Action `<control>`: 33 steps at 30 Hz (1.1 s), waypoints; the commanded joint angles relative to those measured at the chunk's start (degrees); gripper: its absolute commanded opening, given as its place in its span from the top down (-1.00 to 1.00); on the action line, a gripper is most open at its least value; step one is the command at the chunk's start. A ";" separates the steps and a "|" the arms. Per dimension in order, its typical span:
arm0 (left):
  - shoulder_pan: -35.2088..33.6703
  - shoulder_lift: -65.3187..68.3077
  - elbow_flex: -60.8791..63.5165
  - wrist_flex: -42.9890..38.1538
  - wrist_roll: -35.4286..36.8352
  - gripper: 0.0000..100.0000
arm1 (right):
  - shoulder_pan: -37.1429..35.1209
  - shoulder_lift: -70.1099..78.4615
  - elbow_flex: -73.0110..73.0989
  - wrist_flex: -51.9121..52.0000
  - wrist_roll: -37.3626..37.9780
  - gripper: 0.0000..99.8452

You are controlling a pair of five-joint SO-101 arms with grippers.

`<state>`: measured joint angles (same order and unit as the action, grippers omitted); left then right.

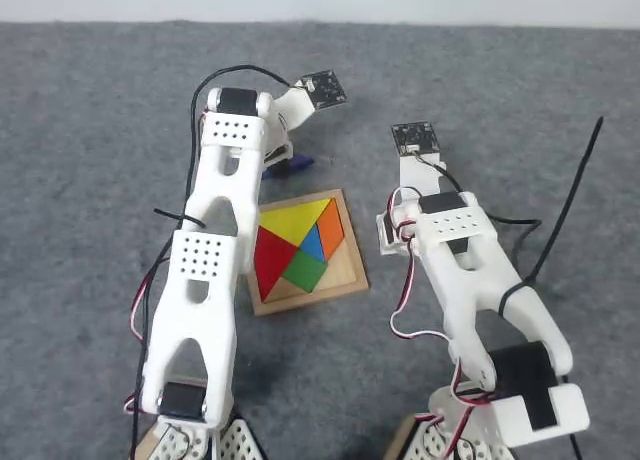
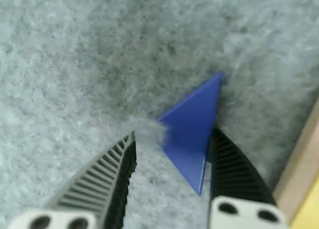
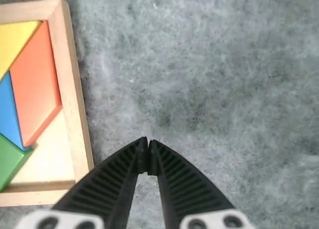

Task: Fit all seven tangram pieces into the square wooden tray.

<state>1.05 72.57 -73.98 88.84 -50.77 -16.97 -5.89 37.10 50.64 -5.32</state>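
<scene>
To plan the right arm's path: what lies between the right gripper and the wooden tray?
Just bare grey carpet lies between the right gripper and the wooden tray, as the right wrist view shows.

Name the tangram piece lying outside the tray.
The dark blue triangle, on the carpet inside the open left gripper. The other coloured pieces all sit inside the wooden tray.

A loose triangle (image 2: 192,127) lies on the table (image 1: 100,130) at the tray's (image 1: 356,278) 12 o'clock, between the left gripper's (image 2: 173,136) jaws. The right gripper (image 3: 148,142) sits at its 3 o'clock.
</scene>
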 commanded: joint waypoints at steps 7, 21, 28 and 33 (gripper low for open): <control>0.09 -4.75 -5.05 11.69 -4.57 0.55 | -0.66 -0.31 -1.05 0.13 0.97 0.98; 6.15 8.35 -10.95 -19.60 31.30 0.77 | -0.66 -0.40 -0.44 -0.57 0.88 0.98; 4.75 12.75 -11.38 -12.13 25.32 0.98 | -0.66 -0.40 -0.44 -0.57 0.88 0.98; 2.46 10.20 -14.37 2.90 26.99 0.98 | -0.66 -0.40 -0.44 -0.57 0.88 0.98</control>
<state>7.30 85.05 -86.37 78.81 -24.92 -17.14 -5.89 37.10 50.64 -5.05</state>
